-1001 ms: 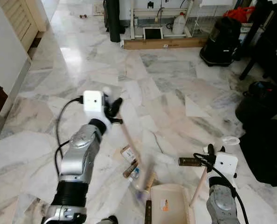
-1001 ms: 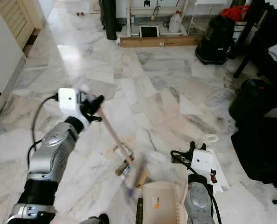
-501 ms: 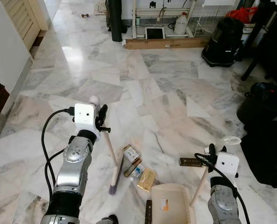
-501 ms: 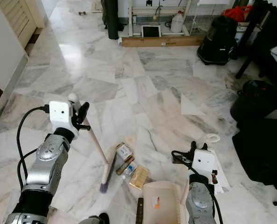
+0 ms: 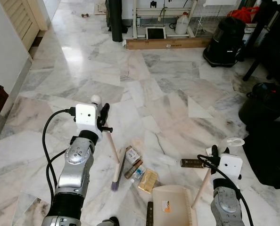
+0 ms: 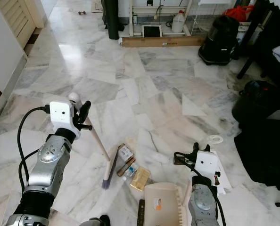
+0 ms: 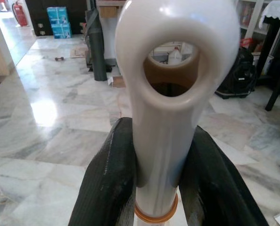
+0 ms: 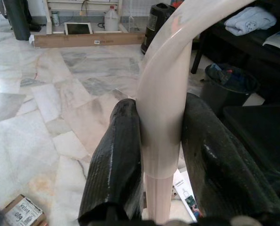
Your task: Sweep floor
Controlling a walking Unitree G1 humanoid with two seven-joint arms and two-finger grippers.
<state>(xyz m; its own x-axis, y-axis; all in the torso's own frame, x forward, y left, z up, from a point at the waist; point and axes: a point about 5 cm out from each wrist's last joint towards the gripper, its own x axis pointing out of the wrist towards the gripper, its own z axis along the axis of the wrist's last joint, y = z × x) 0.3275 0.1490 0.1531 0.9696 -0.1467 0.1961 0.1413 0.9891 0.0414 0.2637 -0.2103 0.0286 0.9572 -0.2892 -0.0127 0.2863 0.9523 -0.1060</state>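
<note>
My left gripper is shut on the top of a pale broom handle, its black fingers pressed on both sides. The broom's brush rests on the marble floor just left of a litter pile: a small carton, a brown bottle and a yellow packet. A beige dustpan lies on the floor beside the pile. My right gripper is shut on the dustpan's upright handle.
A black bin and dark furniture stand at the far right, with a black bag closer in. A wooden plank, a white jug and a black post line the back. A wall runs along the left.
The left arm swung the broom from the right of the litter to its left and pulled back. The yellow packet now lies in plain sight. The right arm and dustpan held still.
</note>
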